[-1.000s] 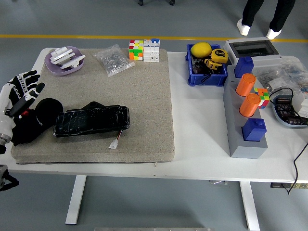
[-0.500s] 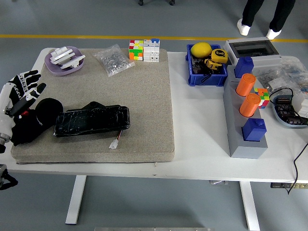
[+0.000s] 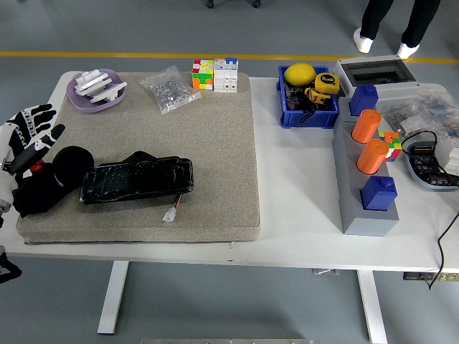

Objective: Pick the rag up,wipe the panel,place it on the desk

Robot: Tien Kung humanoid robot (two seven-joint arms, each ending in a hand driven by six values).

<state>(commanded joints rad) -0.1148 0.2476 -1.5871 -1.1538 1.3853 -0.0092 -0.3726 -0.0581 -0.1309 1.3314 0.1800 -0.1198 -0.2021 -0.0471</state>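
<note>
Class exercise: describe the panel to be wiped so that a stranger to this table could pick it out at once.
Start at the large beige mat covering the table's left half. Near its front left lies the panel, a long, flat, glossy black slab with a small white connector on wires at its front edge. The soft matte black rag lies beside its left end.

**Surface and material notes**

Mat (image 3: 215, 143): beige, coarse, felt-like weave, matt. Panel (image 3: 136, 180): black, wrapped in crinkled glossy film that catches highlights. Rag (image 3: 54, 179): black cloth, soft, matt. Table (image 3: 301, 186): smooth white laminate, low sheen. Bag (image 3: 168, 89): clear crinkly plastic. Bin (image 3: 308, 115): blue moulded plastic, semi-gloss. Cylinders (image 3: 367, 140): orange, smooth, likely plastic. Dish (image 3: 93, 92): lilac, smooth plastic. Left hand (image 3: 25, 140): white and black hard shell, possibly plastic.
</note>
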